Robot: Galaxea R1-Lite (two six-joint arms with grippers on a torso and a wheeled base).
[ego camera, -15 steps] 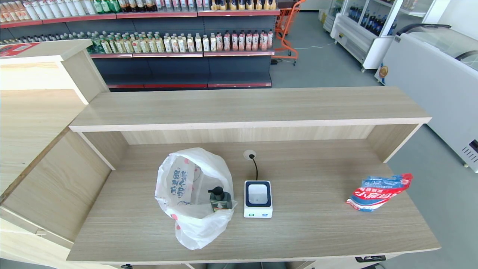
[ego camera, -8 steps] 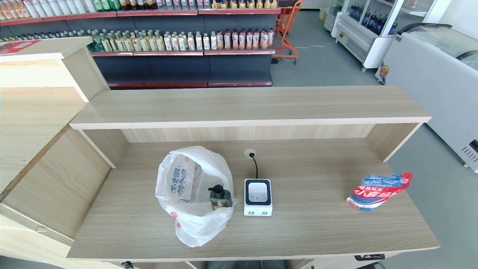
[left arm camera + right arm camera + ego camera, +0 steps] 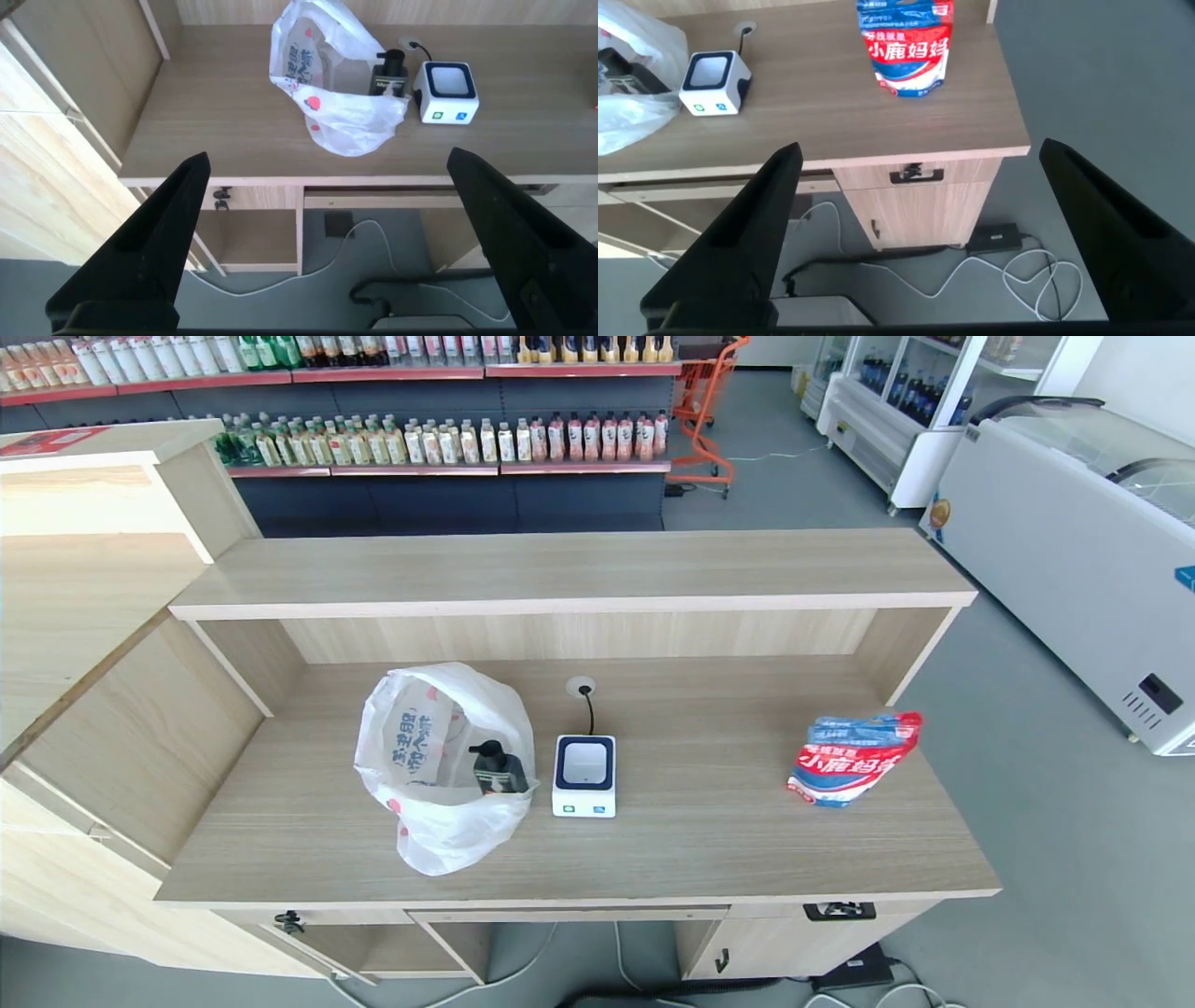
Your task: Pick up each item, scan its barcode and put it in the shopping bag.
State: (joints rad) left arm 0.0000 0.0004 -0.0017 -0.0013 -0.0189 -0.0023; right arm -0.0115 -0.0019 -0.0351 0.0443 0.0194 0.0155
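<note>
Head camera has drawn back; left fingers (image 3: 154,247) and right fingers (image 3: 747,238) spread empty, scanner (image 3: 584,775) beside shopping bag (image 3: 439,831)

place: shop | shelves of bottled drinks (image 3: 439,439) | chest freezer (image 3: 1055,532) | scanner (image 3: 584,775) on checkout tabletop (image 3: 719,831) ahead of left gripper (image 3: 327,161)

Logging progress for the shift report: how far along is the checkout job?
Done: a dark pump bottle sits in the shopping bag. In hand: nothing; the left gripper and right gripper are open. Left: the red-and-blue packet lies right of the scanner, not yet bagged.
</note>
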